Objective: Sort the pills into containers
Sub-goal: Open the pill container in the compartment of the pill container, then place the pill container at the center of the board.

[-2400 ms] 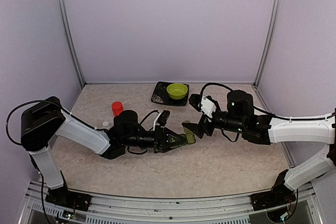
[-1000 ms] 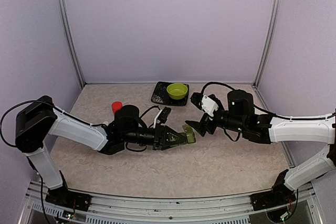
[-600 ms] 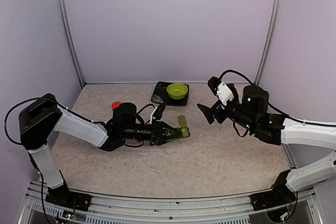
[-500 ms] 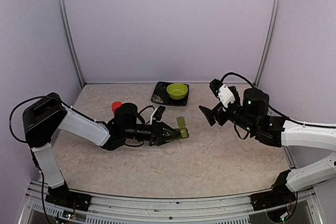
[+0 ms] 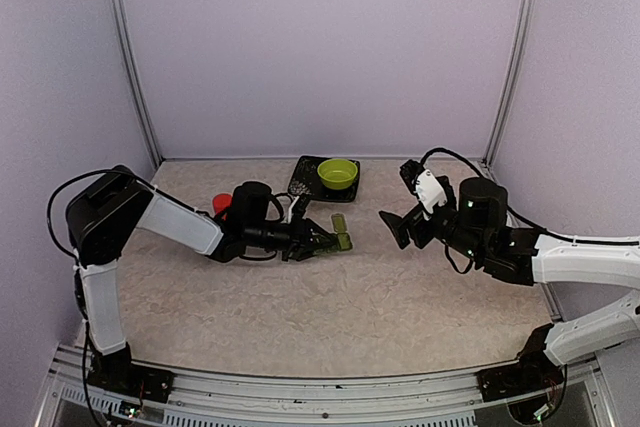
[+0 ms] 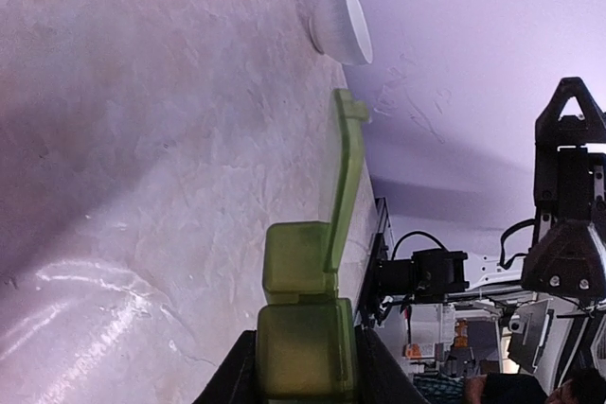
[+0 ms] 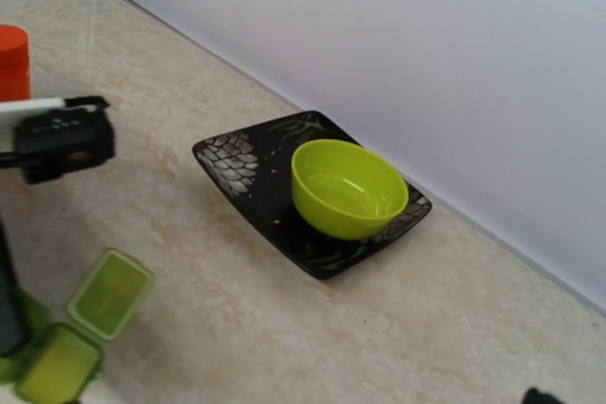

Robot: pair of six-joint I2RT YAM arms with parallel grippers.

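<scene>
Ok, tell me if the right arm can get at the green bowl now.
Probably yes: the right claw is open, the green bowl sits uncovered on its black plate, and nothing stands between them.

Your table (image 5: 400, 317): beige marbled top. Far centre, a black patterned square plate (image 5: 303, 183). Left of centre, a red bottle (image 5: 221, 203), upright. A small white cap (image 6: 341, 26) lies near it. A green container at centre, lid open.
</scene>
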